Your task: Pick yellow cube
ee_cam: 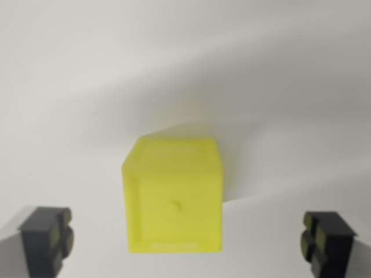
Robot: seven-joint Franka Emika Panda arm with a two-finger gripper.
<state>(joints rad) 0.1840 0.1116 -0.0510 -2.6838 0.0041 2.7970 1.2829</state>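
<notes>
Currently the yellow cube (174,194) sits on the pale tabletop (87,87), centred low in the wrist view, slightly blurred, a small dimple visible on its near face. The two dark fingers (47,237) stand spread wide, one at each lower corner, gripper (186,238) empty. The cube lies between them, clear of both fingers.

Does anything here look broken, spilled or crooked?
Nothing stands out. The yellow cube sits whole on the plain white surface, between the two open fingers. The picture is a little blurry, so fine marks cannot be judged.
</notes>
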